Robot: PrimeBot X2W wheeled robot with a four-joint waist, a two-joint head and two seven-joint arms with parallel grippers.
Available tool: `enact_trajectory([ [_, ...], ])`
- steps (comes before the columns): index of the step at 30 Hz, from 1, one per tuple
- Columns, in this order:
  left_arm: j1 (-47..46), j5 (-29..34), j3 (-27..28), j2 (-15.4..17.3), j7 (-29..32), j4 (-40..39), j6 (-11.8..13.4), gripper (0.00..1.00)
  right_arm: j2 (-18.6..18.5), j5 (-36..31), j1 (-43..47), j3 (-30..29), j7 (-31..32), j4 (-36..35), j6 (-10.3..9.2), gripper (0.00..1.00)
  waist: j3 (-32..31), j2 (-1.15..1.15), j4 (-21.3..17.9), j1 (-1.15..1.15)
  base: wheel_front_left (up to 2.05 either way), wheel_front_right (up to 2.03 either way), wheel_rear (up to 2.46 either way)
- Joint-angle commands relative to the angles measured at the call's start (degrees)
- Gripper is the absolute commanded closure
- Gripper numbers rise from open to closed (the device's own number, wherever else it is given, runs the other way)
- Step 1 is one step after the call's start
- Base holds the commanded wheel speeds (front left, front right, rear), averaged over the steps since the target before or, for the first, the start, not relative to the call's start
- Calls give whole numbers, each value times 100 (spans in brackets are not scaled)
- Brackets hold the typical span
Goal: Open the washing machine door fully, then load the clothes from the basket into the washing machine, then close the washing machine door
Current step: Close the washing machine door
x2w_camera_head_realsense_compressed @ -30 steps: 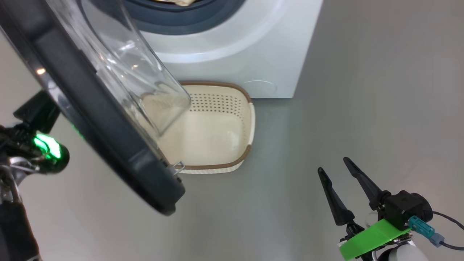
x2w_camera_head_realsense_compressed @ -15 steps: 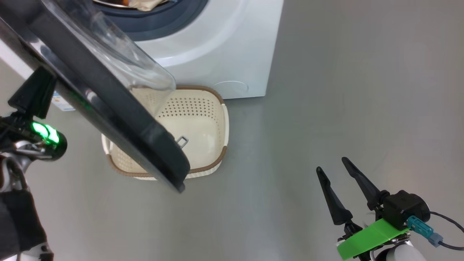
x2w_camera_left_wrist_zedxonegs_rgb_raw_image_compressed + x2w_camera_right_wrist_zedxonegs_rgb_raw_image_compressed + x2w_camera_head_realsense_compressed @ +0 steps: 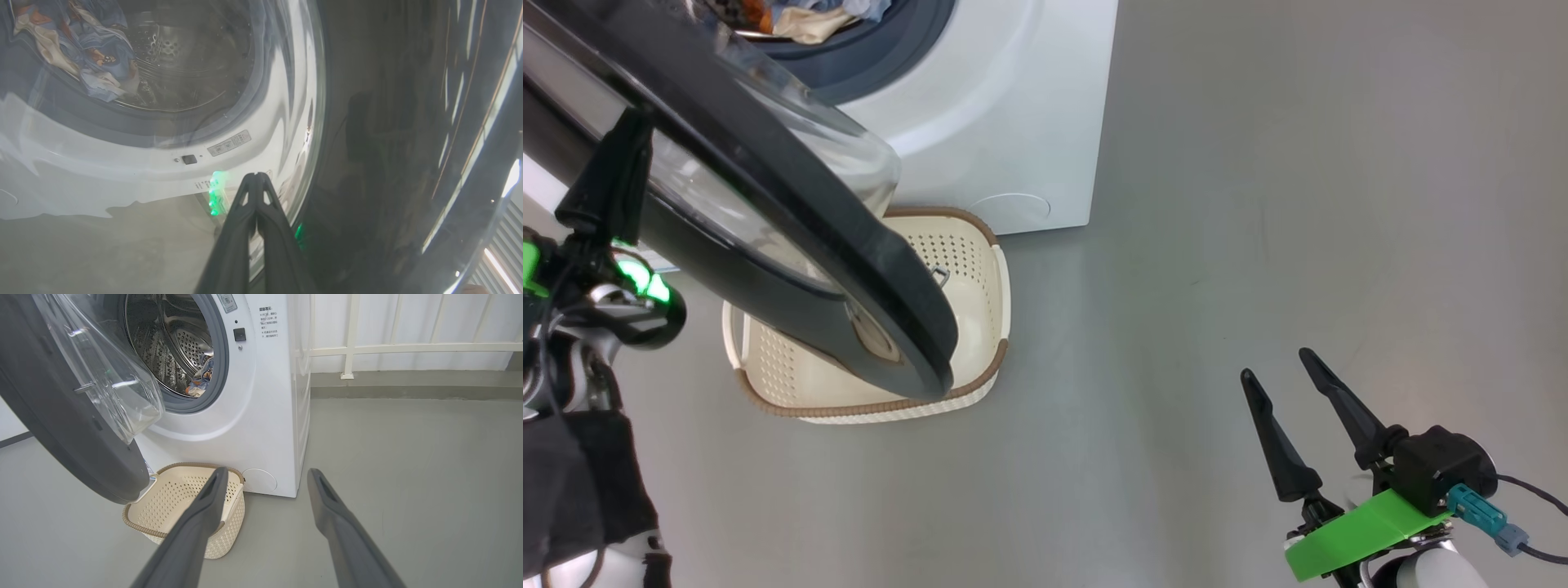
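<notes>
The washing machine door (image 3: 792, 188) stands partly swung in, its black rim over the basket (image 3: 866, 406). My left gripper (image 3: 625, 139) is shut, holds nothing, and its tips lie against the door's outer glass (image 3: 294, 102). The left wrist view looks through that glass at the clothes (image 3: 81, 53) lying in the steel drum. They also show in the drum mouth of the washing machine (image 3: 265, 396), as clothes (image 3: 200, 379) low inside. The basket (image 3: 184, 498) sits on the floor before the machine, its inside bare. My right gripper (image 3: 1274, 363) hovers open over the floor, far right of the basket.
Grey floor spreads to the right of the machine. A low grey kerb and a white railing (image 3: 408, 347) run behind it. My right gripper's fingers (image 3: 204, 506) point toward the basket and the machine's lower front.
The door has swung in toward the machine, so its outer face now shows from the head. My left gripper went along with it. The head camera shifted; the right gripper moved a little.
</notes>
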Motion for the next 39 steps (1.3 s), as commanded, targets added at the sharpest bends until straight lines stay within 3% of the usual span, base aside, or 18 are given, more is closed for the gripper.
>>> enact_trajectory([
  [1, -172, 33, 17, 127, -124, -210, -57, 100, -1, 28, -16, 110, -67, -147, 9, 0, -22, 0, -27, 0, 0, 0, 0],
  [25, 140, 334, -417, 331, -1016, -321, -58, 100, 18, 31, 50, 68, -68, -135, 9, 0, -260, 0, -183, 0, 0, 0, 0],
  [30, 492, 959, -831, 732, -1569, -568, -58, 100, 5, 54, 55, 36, -68, -128, 9, 0, -438, 0, -115, 0, 0, 0, 0],
  [39, 1265, 1846, -1738, 1502, -3251, -863, -58, 100, 27, 106, 199, 47, -68, -149, 9, 0, -927, 0, 6, 0, 0, 0, 0],
])
